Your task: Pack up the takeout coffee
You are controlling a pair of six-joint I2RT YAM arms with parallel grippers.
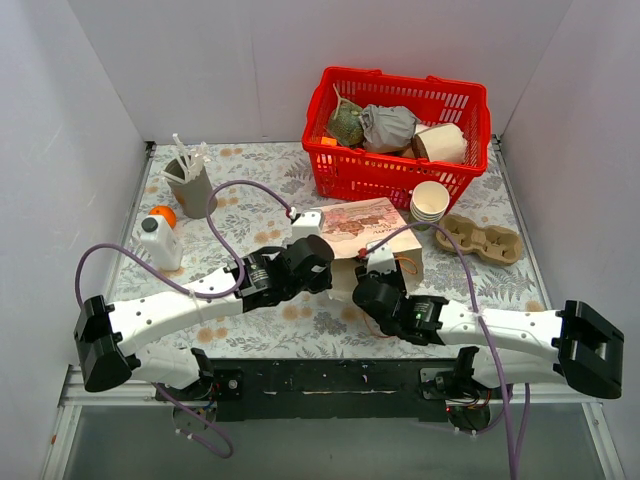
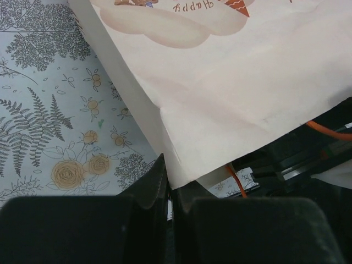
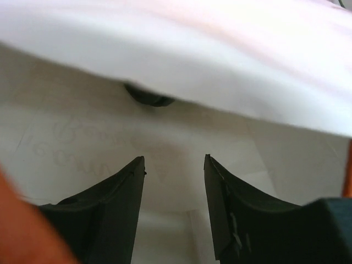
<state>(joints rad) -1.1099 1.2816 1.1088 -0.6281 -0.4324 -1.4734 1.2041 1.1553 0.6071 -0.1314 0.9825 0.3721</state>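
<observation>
While the L gripper [image 2: 168,173] is pinching the paper bag [image 1: 362,222] by its edge, the R gripper [image 3: 175,160] is sitting inside w/ jaws apart, empty, facing the bag's inner wall (a dark edge showing).

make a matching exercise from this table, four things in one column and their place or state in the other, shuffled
Things
1 red basket
2 orange
3 cardboard cup carrier
4 left gripper

Place or state
a shut on the edge of the paper bag
b back right
c left side, next to the white bottle
d right side, in front of the basket, by the stacked cream cups

Pairs: 1-b, 2-c, 3-d, 4-a
</observation>
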